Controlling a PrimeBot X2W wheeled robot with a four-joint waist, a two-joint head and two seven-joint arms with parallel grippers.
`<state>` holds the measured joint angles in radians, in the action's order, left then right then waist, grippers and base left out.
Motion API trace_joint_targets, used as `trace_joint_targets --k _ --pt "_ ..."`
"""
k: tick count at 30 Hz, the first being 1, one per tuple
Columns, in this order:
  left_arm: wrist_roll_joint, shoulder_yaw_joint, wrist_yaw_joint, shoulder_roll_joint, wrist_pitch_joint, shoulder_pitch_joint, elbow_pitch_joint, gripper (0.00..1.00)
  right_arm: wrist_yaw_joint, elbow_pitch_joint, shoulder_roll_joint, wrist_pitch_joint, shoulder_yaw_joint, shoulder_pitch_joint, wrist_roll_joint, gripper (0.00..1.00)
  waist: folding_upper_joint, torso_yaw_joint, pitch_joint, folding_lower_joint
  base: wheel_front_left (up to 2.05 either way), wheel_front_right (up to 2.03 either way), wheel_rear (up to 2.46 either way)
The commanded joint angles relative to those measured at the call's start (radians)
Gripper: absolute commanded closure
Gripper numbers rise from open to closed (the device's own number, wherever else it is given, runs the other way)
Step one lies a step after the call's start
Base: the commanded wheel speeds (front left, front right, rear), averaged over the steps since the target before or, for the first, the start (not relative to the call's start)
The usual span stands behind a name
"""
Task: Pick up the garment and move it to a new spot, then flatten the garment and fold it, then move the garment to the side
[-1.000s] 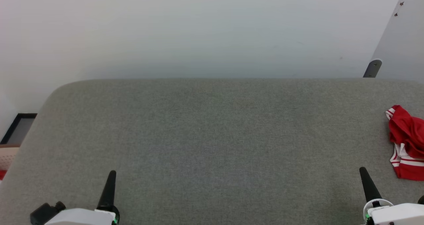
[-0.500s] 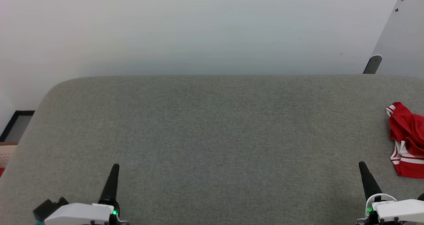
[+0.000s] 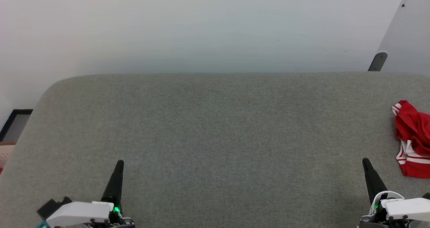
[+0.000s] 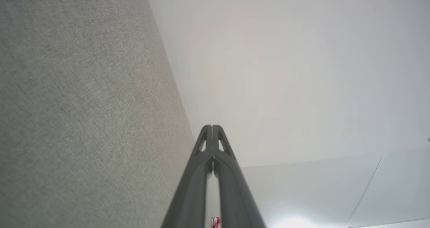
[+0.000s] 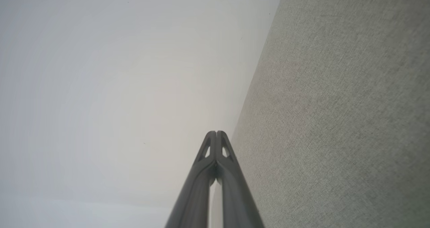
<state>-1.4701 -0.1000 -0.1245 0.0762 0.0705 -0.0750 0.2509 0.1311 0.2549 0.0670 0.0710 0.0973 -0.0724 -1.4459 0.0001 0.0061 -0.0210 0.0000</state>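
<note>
The garment [image 3: 414, 139] sits at the far right edge of the grey fabric surface [image 3: 215, 130], at about 3 o'clock from the surface's middle in the head view. The frame edge cuts it off.

- **Shape:** The part I can see is a bunched red heap with the striped red-and-white trim at its near end. It is not a flat fold.
- **Long axis:** The visible part runs roughly 12 to 6. With the rest out of frame, I can't call the true long axis.
- **Right gripper** [image 3: 367, 166]**:** It is low at 5 o'clock in the head view, pointing toward 12. Its fingers [image 5: 198, 181] are pressed together with nothing between them.
- **Left gripper** [image 3: 118, 167]**:** It is low at 7 o'clock. Its fingers [image 4: 196, 174] are also together at the tips and empty.
- **Key relation:** The garment lies at about 2 o'clock from the right gripper, near but apart with no contact. From the left gripper it is at about 3 o'clock, well apart, with nearly the whole surface between them. The right arm is clearly the nearer one, and the striped hem end is the part closest to it.
- **Stage:** A bunched heap at the side would fit a garment waiting to be picked up. It would equally fit one parked there after handling, with any fold hidden or loose. I can't settle which from here. Either way, any reach for it looks like the right arm's job, opening first and heading toward 2 o'clock.
- **Writing:** I see no brand or print on the visible cloth. A small dark mark on the right gripper's white housing [image 3: 403, 206] is too small to read. A green light shows at the base of each gripper.
</note>
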Motion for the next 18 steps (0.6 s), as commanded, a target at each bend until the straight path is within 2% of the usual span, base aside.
trace_joint_targets --k 1,18 --pt "-0.021 -0.004 -0.008 -0.001 0.006 -0.014 -0.005 1.00 -0.001 -0.007 -0.003 0.008 0.007 -0.022 -0.027 1.00 -0.0001 -0.001 0.002 0.0000 0.00 0.00 0.00" --pt "-0.120 -0.014 -0.008 -0.023 0.039 -0.034 -0.006 1.00 0.000 -0.012 -0.016 0.038 0.016 -0.039 -0.143 1.00 -0.0001 -0.005 0.019 0.0000 0.00 0.00 0.00"
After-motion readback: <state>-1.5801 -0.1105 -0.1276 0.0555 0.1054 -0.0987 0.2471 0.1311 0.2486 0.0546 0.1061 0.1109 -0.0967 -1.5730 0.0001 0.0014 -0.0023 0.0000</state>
